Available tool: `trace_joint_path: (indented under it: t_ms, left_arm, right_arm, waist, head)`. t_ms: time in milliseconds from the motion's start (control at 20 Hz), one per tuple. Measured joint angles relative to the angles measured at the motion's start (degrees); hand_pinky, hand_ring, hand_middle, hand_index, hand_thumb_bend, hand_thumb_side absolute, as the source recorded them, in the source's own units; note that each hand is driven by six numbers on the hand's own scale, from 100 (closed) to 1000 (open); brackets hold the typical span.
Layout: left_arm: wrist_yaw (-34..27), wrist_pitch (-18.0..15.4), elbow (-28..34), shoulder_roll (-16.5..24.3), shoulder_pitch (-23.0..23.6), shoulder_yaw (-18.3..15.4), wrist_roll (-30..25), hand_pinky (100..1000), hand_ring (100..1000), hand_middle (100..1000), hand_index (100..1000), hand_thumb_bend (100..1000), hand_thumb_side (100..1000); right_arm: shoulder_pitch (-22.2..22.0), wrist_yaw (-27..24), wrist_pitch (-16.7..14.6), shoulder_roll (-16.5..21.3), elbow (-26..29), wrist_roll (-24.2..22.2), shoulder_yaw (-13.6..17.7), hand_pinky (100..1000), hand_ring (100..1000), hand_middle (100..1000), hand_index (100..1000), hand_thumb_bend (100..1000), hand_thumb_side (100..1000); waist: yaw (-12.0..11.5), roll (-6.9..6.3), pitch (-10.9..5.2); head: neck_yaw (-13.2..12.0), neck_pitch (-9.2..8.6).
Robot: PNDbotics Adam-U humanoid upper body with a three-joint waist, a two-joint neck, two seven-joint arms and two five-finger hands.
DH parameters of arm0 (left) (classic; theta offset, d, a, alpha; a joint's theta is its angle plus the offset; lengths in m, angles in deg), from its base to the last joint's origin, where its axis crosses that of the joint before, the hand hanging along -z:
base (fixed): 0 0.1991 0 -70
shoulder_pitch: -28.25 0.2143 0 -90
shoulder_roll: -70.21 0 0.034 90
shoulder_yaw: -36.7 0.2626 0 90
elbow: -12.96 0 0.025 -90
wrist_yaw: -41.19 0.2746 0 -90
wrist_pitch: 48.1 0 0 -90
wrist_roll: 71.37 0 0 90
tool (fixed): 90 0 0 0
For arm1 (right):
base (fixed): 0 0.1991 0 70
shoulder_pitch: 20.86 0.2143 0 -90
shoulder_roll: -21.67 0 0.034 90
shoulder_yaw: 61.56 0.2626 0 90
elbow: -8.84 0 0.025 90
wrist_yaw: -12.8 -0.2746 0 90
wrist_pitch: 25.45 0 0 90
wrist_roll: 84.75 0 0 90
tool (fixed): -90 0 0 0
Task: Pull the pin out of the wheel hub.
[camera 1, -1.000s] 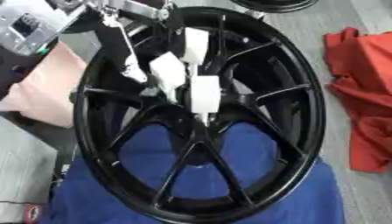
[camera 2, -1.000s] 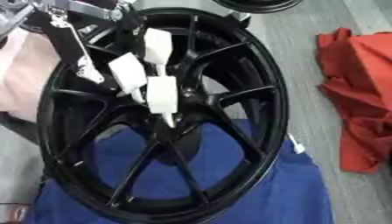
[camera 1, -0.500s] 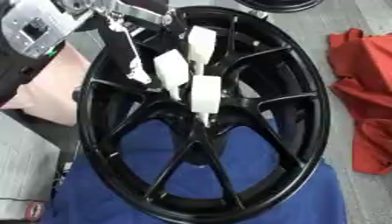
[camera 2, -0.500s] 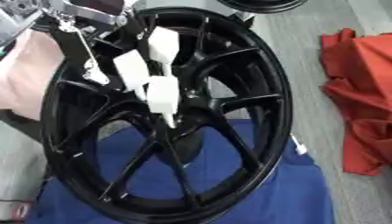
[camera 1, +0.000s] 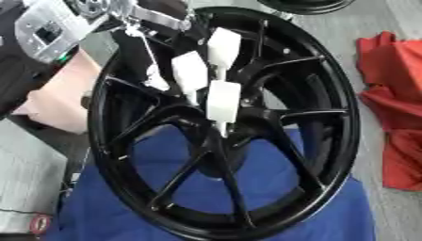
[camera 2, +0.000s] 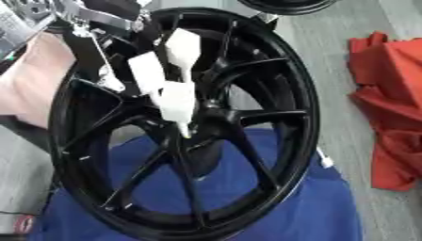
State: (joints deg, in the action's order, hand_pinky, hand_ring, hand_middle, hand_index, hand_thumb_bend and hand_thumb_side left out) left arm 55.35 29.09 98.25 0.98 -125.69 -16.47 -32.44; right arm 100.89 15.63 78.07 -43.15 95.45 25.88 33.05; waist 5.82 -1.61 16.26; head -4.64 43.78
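One black wheel hub [camera 1: 247, 155] with thin spokes stands tilted on one blue cloth [camera 1: 272, 212]. Over its upper left part reaches one robot hand [camera 1: 206, 77], the left one, coming in from the upper left with its silver linkage and a black arm. Three white block-headed pins in the wheel hub can be counted: one higher up, one to the left, and one lowest, which points down at the centre of the wheel hub. Under the head of this lowest white pin there is a small pale piece, perhaps part of the pin, but it is too small to say so, and I cannot tell if the fingers pinch it or touch it at all. I also cannot tell whether the robot hand is released or clenched.

The centre of the wheel hub lies to the right of the fingertips. To the right of the robot hand, well apart and beyond the rim, lies one red cloth [camera 1: 395, 108] on the grey floor [camera 1: 371, 19]. To the left of the robot hand, behind the rim, there is one pale pink thing [camera 1: 58, 99]. Above the robot hand, at the top edge, part of a second black wheel [camera 1: 305, 4] shows. No writing can be read anywhere.
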Motion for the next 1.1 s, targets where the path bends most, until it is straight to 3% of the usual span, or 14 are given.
trace_joint_path:
  t_ms: [300, 600, 800, 1100]
  left_arm:
    - [-0.50, 0.24, -0.16, -0.33, 0.03, -0.16, -0.15, 571, 495, 499, 649, 222, 213]
    - [-0.58, 0.97, -0.17, -0.41, 0.22, -0.88, -0.46, 545, 469, 460, 617, 197, 211]
    - [-0.48, 1.17, -0.18, -0.42, 0.30, -1.54, -0.53, 519, 426, 374, 550, 132, 206]
    - [-1.18, 2.10, -0.15, -0.41, 0.32, -3.53, -0.74, 514, 396, 321, 490, 157, 146]
  right_arm:
    - [-0.03, -0.05, 0.02, -0.02, -0.12, 0.38, 0.00, 809, 661, 711, 745, 100, 820]
    - [-0.05, -0.34, 0.07, -0.02, -0.15, 0.63, 0.00, 809, 662, 711, 745, 100, 821]
    - [-0.05, -0.48, -0.02, -0.02, -0.26, 0.77, 0.00, 809, 662, 711, 745, 100, 821]
    - [-0.07, -0.50, 0.07, -0.03, -0.27, 1.11, 0.00, 809, 662, 711, 745, 100, 821]
  waist:
    - [0.01, 0.05, 0.01]
    - [0.04, 0.31, 0.01]
    - [0.01, 0.32, 0.01]
    - [-0.03, 0.35, 0.01]
  head:
    - [-0.07, 0.00]
    - [-0.07, 0.00]
    - [-0.06, 0.00]
    - [0.04, 0.00]
